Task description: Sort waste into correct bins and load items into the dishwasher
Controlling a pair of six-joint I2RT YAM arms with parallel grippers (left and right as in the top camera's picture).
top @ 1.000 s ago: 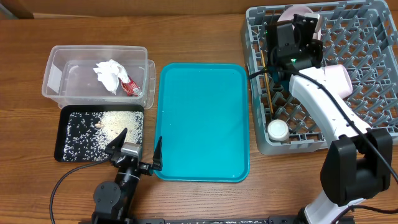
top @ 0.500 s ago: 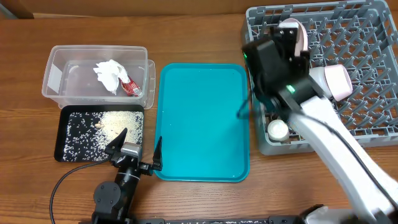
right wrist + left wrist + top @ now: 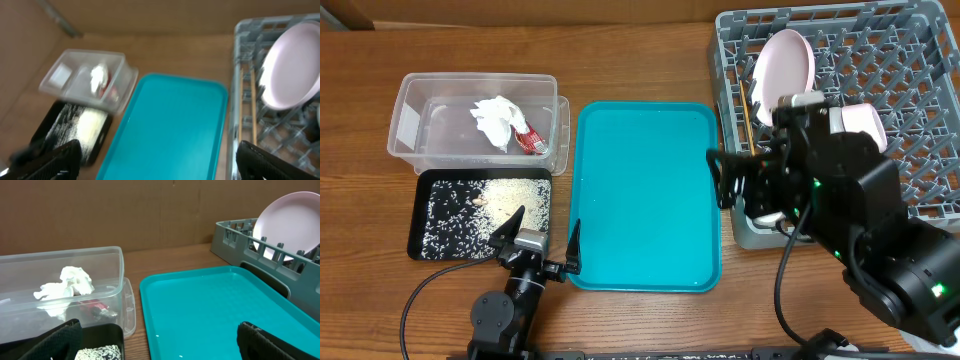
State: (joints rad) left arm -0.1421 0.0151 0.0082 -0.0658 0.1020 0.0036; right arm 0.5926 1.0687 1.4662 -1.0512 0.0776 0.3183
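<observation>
When the overhead view is read from its left edge, the clear tub (image 3: 445, 130) comes first, in the upper left. Inside it lie the crumpled napkin (image 3: 496, 120) and, just beside it on the right, the red wrapper (image 3: 530, 142). Directly below the tub sits the black tray (image 3: 425, 248), which holds the rice grains (image 3: 510, 198), heaped mostly in its upper right part.

At the lower right corner of this tray, near the bottom edge of the frame, is the left gripper (image 3: 546, 228). Its fingers (image 3: 52, 342) are spread wide and nothing is between them.

The teal tray (image 3: 645, 195) fills the middle. To its right, the right arm (image 3: 860, 220) covers the lower right of the frame. The right gripper (image 3: 157, 147) hangs high above the table with its fingers (image 3: 55, 160) released and grasping nothing; its own view is blurred.

The dish rack (image 3: 920, 60) takes the upper right. The large plate (image 3: 782, 62) stands on edge in its upper left part and the two chopsticks (image 3: 747, 105) lie along its left side. A pink cup lies nearer the middle, partly hidden by the arm. Only a white edge of the small bowl (image 3: 767, 214) shows at the rack's lower left.
</observation>
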